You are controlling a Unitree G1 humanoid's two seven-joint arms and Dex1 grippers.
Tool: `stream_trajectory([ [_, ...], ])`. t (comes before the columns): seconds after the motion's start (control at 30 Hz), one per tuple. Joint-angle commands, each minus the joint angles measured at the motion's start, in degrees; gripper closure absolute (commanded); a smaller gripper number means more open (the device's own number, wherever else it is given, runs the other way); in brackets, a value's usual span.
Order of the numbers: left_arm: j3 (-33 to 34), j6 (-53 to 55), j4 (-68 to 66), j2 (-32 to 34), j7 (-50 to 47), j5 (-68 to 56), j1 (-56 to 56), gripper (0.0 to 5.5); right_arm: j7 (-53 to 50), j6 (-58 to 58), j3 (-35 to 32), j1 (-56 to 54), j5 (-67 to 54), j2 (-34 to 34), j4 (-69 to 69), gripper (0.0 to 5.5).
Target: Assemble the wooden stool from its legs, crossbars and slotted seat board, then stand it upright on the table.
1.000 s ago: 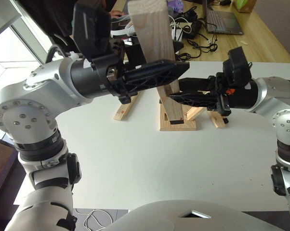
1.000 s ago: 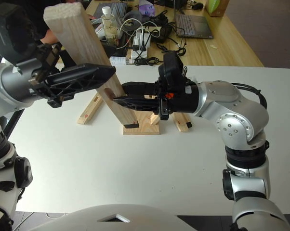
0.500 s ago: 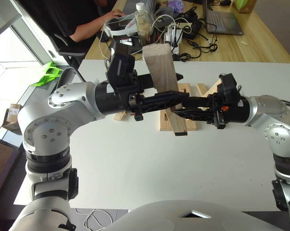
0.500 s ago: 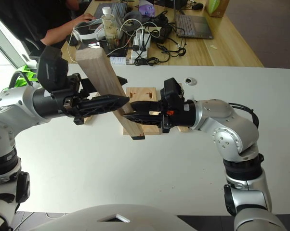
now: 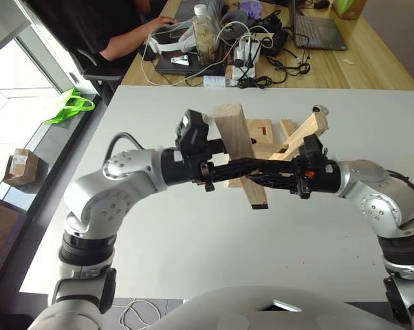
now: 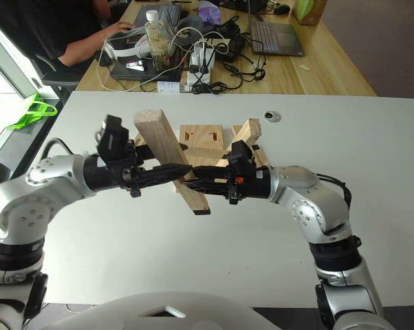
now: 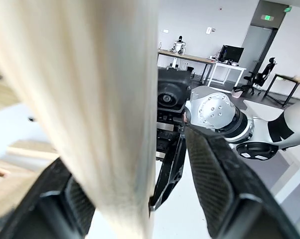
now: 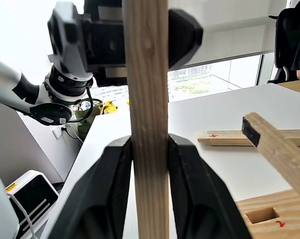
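Observation:
I hold a wide wooden leg (image 5: pixel 240 155) with a dark lower end tilted over the table, just in front of the slotted seat board (image 5: pixel 263 128). My left gripper (image 5: pixel 252 163) comes from the left and is shut on the leg's middle. From the right, my right gripper (image 5: pixel 255 181) is shut on the same leg slightly lower; in the right wrist view its fingers (image 8: pixel 115 184) press both faces of the leg (image 8: pixel 146 99). A second leg (image 5: pixel 304 132) leans up from the seat board's right side. A crossbar (image 6: pixel 139 141) lies behind my left arm.
A white table (image 5: pixel 193 254) has free room in front of and to both sides of the parts. Behind it is a wooden desk (image 5: pixel 372 58) with cables, a bottle (image 5: pixel 204 27) and a laptop. A small grommet (image 6: pixel 271 116) sits at the table's far right.
Both arms have lowered the wooden leg from high near the camera to a lower place above the table in front of the seat board. Both grippers stayed shut on it.

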State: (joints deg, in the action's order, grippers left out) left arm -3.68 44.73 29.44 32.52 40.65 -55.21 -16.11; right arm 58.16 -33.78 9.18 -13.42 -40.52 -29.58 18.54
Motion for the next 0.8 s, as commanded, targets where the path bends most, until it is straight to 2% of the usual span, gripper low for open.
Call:
stream_trajectory([
  [0.03, -1.4, -1.8, -0.5, -2.4, -0.4, 2.3, 2.3, 2.96, -1.3, 0.8, 1.1, 1.4, 1.0, 2.2, -0.3, 4.54],
  [0.33, 0.8, -1.7, -2.2, -5.1, -0.2, 1.3, 4.3, 2.96, 1.5, 0.9, 1.9, 4.8, 2.4, 1.4, -4.1, 4.54],
  [0.57, 2.5, -2.0, -2.4, -5.6, -1.6, 2.4, 5.5, 2.96, 2.6, 0.0, -0.2, 5.4, 0.0, 1.8, -4.6, 4.54],
  [0.8, 12.8, -2.0, -3.6, -7.4, -6.2, -7.1, 4.7, 2.96, -0.1, -3.4, -6.5, 5.7, -9.5, 5.6, -2.8, 4.54],
])
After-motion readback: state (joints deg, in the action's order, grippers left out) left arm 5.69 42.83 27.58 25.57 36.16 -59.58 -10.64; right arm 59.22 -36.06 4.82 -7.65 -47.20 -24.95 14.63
